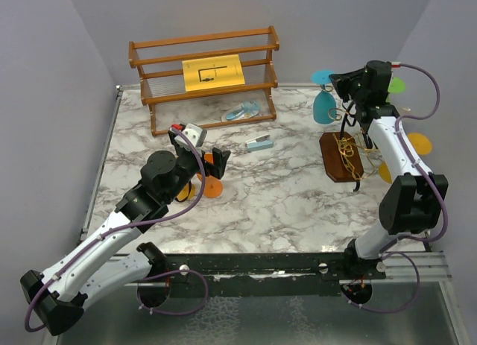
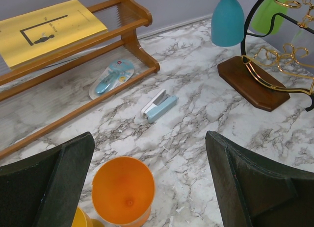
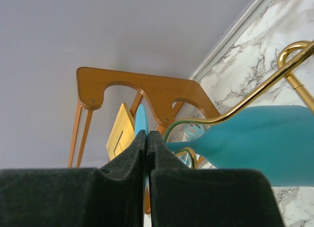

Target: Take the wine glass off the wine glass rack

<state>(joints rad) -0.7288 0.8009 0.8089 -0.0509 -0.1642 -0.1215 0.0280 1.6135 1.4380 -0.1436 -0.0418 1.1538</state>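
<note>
My right gripper (image 3: 147, 137) pinched the teal wine glass (image 3: 255, 143) by its thin foot; the left gripper (image 2: 148, 147) gaped. The glass seemed light, slippery plastic.

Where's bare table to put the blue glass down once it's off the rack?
Biggest bare patch: the table mid-front, bordered by the orange glass, the stapler and the rack base. A smaller one lies left of the shelf, by the table edge. Crowded: around the rack, where the blue glass and other glasses hang.
</note>
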